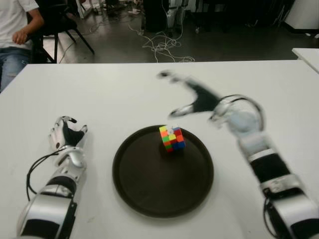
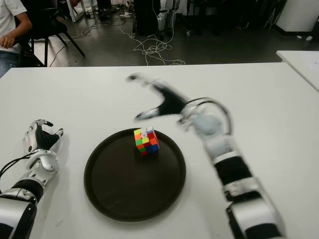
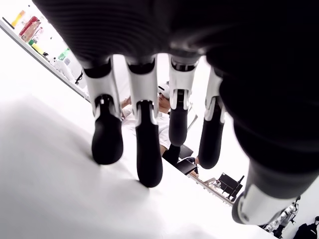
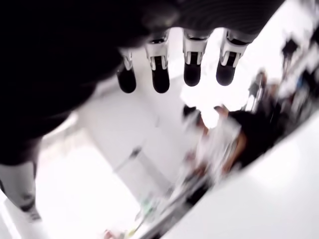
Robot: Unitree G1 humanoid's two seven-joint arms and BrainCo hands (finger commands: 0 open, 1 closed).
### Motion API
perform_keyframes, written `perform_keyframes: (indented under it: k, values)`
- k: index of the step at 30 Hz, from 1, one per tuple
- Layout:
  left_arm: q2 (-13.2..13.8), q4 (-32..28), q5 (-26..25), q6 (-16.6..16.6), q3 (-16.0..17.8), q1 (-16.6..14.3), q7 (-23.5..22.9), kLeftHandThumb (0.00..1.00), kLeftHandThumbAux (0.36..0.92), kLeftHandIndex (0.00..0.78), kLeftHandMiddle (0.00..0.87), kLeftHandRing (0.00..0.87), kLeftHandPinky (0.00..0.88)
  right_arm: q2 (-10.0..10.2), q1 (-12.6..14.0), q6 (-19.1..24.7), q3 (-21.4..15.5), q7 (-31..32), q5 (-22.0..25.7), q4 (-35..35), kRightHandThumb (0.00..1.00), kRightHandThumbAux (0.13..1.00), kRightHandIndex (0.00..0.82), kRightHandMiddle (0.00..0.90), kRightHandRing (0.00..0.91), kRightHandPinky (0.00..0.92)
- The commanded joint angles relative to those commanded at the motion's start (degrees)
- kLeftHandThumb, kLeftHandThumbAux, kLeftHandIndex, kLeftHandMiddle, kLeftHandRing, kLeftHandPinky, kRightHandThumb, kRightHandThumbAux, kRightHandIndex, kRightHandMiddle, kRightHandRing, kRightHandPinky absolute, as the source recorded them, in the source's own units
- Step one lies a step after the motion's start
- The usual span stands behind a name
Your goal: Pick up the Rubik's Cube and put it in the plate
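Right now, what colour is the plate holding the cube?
Dark brown, nearly black; the plate shows best in the left eye view.

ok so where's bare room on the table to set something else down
Bare white table lies behind the plate, between the left robot hand and the plate, and at the far right. The crowded part is the plate's back edge, where the Rubik's Cube sits under the open right robot hand.

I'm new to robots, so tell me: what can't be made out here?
- Right hand: motion-blurred in both eye views; fingertips smeared.
- Right wrist view: room blurred; cube and plate not shown.
- Cube on the plate: its far faces are hidden.
- Person: cut off by the frame edge.
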Motion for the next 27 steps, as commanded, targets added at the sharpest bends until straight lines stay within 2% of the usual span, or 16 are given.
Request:
perform_keyframes:
  k: [6,10,13,18,24,26,27]
  values:
    - [0.1,0.0,0.0,-0.1,0.0,-0.1,-0.2,0.703,0.708,0.413,0.235,0.237,0.259,-3.1,1.5,-7.0,-2.8,-3.5,1.0,5.8,0.000,0.581,0.000,0.000,0.000,0.000]
    - [0.4,0.0,0.3,0.0,-0.3,0.0,-0.5,0.701,0.710,0.411,0.232,0.243,0.274,-4.3,0.7,-8.5,-4.5,-5.1,1.5,9.3,0.000,0.577,0.000,0.000,0.000,0.000]
    - [0.6,0.1,0.5,0.6,-0.5,0.0,-0.8,0.699,0.710,0.410,0.228,0.246,0.275,-5.2,1.5,-9.3,-5.6,-10.2,-1.0,11.9,0.000,0.593,0.000,0.000,0.000,0.000]
    - [0.7,0.0,0.5,0.6,-0.6,0.0,-1.1,0.698,0.711,0.408,0.228,0.246,0.271,-5.8,1.6,-9.8,-6.7,-14.3,-1.1,18.0,0.000,0.640,0.000,0.000,0.000,0.000]
    - [0.8,-0.1,0.3,0.7,-0.5,0.1,-1.2,0.697,0.713,0.406,0.221,0.241,0.278,-6.3,1.6,-11.4,-8.3,-16.0,0.3,25.0,0.000,0.666,0.000,0.000,0.000,0.000]
    - [0.9,-0.1,0.3,0.8,-0.4,0.1,-1.2,0.696,0.714,0.405,0.216,0.238,0.277,-6.0,2.1,-11.2,-8.5,-17.1,0.3,26.1,0.000,0.667,0.000,0.000,0.000,0.000]
    - [0.9,-0.1,0.1,0.8,-0.3,0.1,-1.4,0.695,0.715,0.405,0.214,0.236,0.276,-5.5,3.3,-10.8,-8.4,-18.9,-0.4,25.9,0.000,0.666,0.000,0.000,0.000,0.000]
